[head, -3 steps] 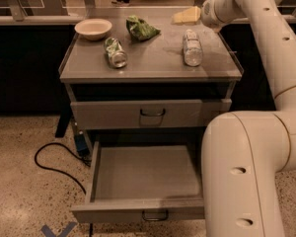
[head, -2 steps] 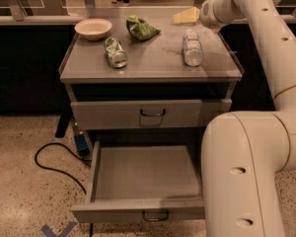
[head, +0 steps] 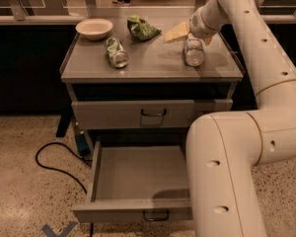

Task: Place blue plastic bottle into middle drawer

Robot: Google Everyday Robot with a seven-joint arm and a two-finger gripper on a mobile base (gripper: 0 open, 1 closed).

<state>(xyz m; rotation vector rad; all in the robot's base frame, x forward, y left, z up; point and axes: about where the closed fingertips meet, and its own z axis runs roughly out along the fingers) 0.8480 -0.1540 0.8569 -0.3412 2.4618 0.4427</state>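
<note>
The blue plastic bottle (head: 194, 54) lies on its side on the right part of the cabinet top (head: 153, 65), one end facing me. My gripper (head: 191, 37) is right at the bottle's far end, low over the top. It is open, with one yellowish finger (head: 174, 32) to the bottle's left and a bit of the other showing on its right. The middle drawer (head: 138, 174) is pulled out below and holds nothing; its handle (head: 155, 215) faces front. My arm (head: 227, 172) covers the drawer's right side.
A green-labelled can (head: 116, 52), a white bowl (head: 93, 28) and a green bag (head: 142, 27) lie on the cabinet top. The upper handled drawer (head: 153, 113) is closed. A black cable (head: 52, 157) and blue tape mark (head: 59, 229) are on the floor at the left.
My gripper has come down and forward from behind the bottle to its far end. The bottle and the drawers have not moved.
</note>
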